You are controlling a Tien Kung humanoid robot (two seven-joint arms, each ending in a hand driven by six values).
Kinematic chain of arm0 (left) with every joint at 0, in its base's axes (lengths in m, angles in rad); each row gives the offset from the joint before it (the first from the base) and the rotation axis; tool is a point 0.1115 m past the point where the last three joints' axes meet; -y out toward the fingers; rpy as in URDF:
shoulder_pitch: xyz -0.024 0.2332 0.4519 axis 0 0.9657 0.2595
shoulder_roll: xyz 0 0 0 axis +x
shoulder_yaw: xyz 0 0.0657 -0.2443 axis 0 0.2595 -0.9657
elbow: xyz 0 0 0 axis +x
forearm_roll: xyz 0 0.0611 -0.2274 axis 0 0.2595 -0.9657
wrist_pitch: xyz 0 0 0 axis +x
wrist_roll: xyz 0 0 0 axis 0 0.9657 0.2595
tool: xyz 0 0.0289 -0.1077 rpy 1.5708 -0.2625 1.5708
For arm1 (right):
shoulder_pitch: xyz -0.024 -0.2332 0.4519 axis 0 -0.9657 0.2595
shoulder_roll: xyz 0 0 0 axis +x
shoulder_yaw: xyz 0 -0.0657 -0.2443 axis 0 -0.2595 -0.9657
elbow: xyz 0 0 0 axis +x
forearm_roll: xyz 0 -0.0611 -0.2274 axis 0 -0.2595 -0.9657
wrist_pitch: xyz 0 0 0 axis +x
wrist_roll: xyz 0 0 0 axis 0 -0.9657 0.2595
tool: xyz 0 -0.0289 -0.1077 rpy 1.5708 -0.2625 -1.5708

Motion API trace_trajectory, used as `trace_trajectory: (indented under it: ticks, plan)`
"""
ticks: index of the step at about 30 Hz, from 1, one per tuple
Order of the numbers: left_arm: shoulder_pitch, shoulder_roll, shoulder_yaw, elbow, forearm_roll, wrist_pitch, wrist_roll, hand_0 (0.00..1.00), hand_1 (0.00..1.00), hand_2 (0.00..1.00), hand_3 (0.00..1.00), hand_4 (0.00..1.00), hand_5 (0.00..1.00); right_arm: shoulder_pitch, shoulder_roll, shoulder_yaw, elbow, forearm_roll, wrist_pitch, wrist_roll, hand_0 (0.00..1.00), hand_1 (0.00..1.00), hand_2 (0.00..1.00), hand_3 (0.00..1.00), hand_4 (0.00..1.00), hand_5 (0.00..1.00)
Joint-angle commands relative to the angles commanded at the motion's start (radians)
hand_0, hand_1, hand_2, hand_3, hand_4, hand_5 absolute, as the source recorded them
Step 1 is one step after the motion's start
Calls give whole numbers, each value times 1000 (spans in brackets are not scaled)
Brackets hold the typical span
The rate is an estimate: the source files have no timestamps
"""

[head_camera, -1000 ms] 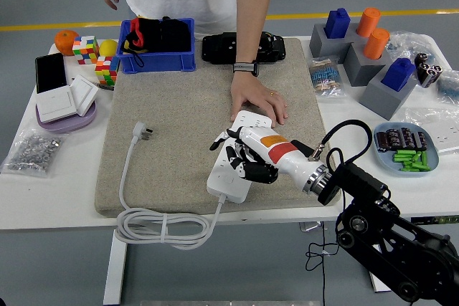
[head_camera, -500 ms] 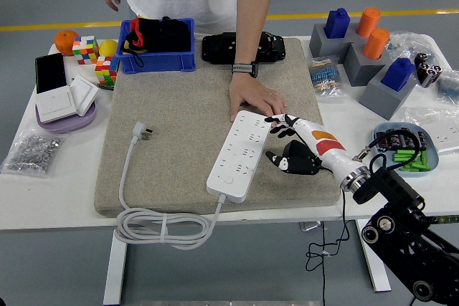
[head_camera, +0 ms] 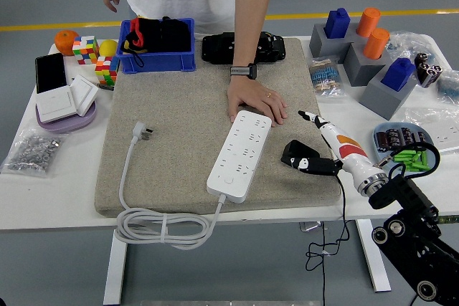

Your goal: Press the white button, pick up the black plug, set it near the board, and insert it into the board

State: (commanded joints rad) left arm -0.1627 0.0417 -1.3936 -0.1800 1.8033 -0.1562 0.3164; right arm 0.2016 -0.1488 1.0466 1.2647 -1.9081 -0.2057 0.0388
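A white power strip (head_camera: 242,150) lies slanted on the beige mat (head_camera: 179,112). Its button (head_camera: 228,175) is at the near end. Its white cable (head_camera: 161,228) loops off the front edge and ends in a white plug (head_camera: 141,131). A person's hand (head_camera: 254,101) rests on the strip's far end. My right hand (head_camera: 310,150) is over the mat's right edge, to the right of the strip and clear of it. One finger points straight out, the hand is open around a black plug, and it holds nothing. Black parts lie in the blue bin (head_camera: 156,44), and I cannot pick out a plug among them.
A black device (head_camera: 242,47) lies on the mat's back edge. Grey blocks with blue and orange pegs (head_camera: 362,51) stand at the back right, and a blue dish of small parts (head_camera: 405,150) is close to my right arm. Switch plates (head_camera: 64,98), cubes and a bag of screws (head_camera: 30,151) are on the left.
My right hand has pulled back from on top of the strip's near end to the right, off the strip. The person's hand has stayed on the strip's far end.
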Motion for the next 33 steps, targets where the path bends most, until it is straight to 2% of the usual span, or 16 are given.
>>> trace_trajectory:
  ticks: [7, 9, 10, 15, 16, 21, 22, 27, 28, 33]
  plan:
    - [-6, 1, 9, 0, -5, -2, -2, 691, 638, 613, 640, 563, 201, -6, -4, -19, -33, -1, 0, 2, 669, 770, 710, 827, 998, 410]
    - [-6, 1, 7, 0, -1, -2, -2, 691, 638, 613, 640, 563, 201, -2, -3, -26, -48, 2, -6, 9, 669, 770, 710, 827, 998, 410]
    - [-5, 1, 7, 0, -2, -2, -3, 691, 638, 613, 640, 563, 202, 0, -2, -29, -56, 5, -9, 13, 682, 750, 696, 821, 998, 363]
    - [-2, 0, 8, 0, -2, -3, -1, 691, 638, 613, 640, 563, 202, 14, 6, -44, -89, 23, -33, 51, 682, 750, 696, 821, 998, 363]
    - [-1, 0, 8, 0, -1, -3, -1, 692, 638, 615, 640, 563, 202, 16, 7, -46, -93, 24, -36, 55, 652, 683, 654, 776, 998, 240]
    - [2, 0, 5, 0, 4, -4, 0, 692, 638, 615, 640, 563, 202, 23, 11, -53, -107, 31, -52, 71, 652, 683, 654, 776, 998, 240]
    - [2, 0, 3, 0, 5, -3, 0, 692, 638, 614, 640, 563, 201, 26, 11, -57, -113, 32, -54, 73, 623, 645, 624, 723, 945, 158]
    - [4, -1, 4, 0, 1, -3, 0, 692, 638, 614, 640, 563, 201, 42, 11, -70, -136, 35, -63, 79, 623, 645, 624, 723, 945, 158]
    - [3, -2, 5, 0, 0, -3, 0, 691, 638, 615, 640, 564, 203, 44, 12, -71, -139, 35, -64, 80, 571, 591, 555, 624, 798, 83]
    - [1, -3, 3, 0, 0, -2, 0, 691, 638, 615, 640, 564, 203, 57, 14, -80, -154, 58, -77, 97, 571, 591, 555, 624, 798, 83]
